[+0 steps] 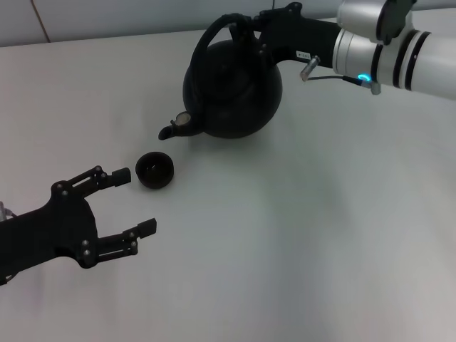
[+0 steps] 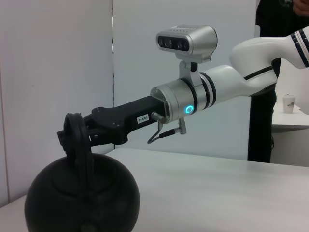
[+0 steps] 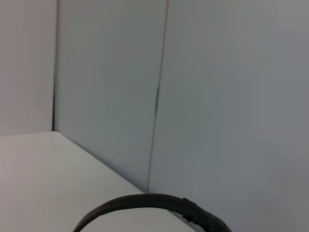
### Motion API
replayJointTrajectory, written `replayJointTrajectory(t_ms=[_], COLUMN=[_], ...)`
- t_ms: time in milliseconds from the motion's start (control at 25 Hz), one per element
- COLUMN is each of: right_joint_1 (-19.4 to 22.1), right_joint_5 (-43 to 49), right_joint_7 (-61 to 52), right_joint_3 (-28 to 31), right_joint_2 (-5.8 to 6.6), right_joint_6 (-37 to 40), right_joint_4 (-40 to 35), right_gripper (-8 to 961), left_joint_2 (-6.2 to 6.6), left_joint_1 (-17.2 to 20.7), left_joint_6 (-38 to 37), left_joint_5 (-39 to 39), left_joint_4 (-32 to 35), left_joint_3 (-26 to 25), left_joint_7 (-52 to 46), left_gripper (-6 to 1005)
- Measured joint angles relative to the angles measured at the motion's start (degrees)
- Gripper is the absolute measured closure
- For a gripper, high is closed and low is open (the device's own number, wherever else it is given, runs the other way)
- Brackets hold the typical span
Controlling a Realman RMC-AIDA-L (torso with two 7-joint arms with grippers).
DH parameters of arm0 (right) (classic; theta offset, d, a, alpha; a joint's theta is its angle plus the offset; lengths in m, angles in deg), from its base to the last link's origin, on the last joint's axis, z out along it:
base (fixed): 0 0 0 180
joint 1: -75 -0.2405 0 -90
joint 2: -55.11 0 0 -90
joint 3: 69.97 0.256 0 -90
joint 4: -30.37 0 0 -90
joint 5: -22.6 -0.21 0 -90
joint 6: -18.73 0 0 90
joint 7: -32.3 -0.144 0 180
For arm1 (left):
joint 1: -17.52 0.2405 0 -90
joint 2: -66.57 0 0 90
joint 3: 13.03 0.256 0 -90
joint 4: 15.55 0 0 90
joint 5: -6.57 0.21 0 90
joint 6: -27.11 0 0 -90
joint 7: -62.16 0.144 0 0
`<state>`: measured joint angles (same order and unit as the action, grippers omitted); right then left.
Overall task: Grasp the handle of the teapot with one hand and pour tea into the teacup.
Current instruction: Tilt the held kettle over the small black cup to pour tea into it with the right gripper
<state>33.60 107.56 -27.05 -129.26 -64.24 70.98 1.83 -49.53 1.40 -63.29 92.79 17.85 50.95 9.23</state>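
The black teapot (image 1: pixel 231 89) is held up over the back middle of the white table, its short spout (image 1: pixel 168 132) pointing toward the teacup (image 1: pixel 154 169). My right gripper (image 1: pixel 246 30) reaches in from the right and is shut on the arched handle (image 1: pixel 214 34) at its top. The left wrist view shows its fingers (image 2: pixel 89 129) clamped on the handle (image 2: pixel 75 140) above the teapot (image 2: pixel 82 195). The right wrist view shows only an arc of the handle (image 3: pixel 154 200). My left gripper (image 1: pixel 139 201) is open and empty, low at the front left, just short of the teacup.
The white table (image 1: pixel 299 235) spreads to the right and front. A pale wall stands behind it. In the left wrist view a paper cup (image 2: pixel 288 103) sits on another table far behind.
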Motion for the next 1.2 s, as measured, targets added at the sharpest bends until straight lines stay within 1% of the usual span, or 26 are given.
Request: replayJointTrajectory(t_ms=[160, 520, 880, 1200], right_joint_1=[-0.3, -0.6, -0.8, -0.9], right_joint_5=[0.0, 0.0, -0.2, -0.2], right_joint_7=[0.1, 0.1, 0.1, 0.1], right_joint_3=[-1.8, -3.4, -7.5, -7.7], right_joint_2=[-0.01, 0.00, -0.05, -0.16], right_joint_6=[-0.7, -2.0, -4.9, -5.1], right_joint_4=[0.0, -0.3, -1.8, -3.4], right_gripper=[821, 820, 820, 820], left_joint_2=[0.00, 0.00, 0.00, 0.00], left_joint_1=[0.1, 0.1, 0.1, 0.0], left_joint_6=[-0.1, -0.1, -0.1, 0.0], left_joint_5=[0.0, 0.0, 0.0, 0.0], left_joint_4=[0.0, 0.0, 0.0, 0.0], left_joint_3=[0.0, 0.0, 0.1, 0.0], left_joint_7=[0.0, 0.0, 0.0, 0.0], left_gripper=[140, 139, 139, 139])
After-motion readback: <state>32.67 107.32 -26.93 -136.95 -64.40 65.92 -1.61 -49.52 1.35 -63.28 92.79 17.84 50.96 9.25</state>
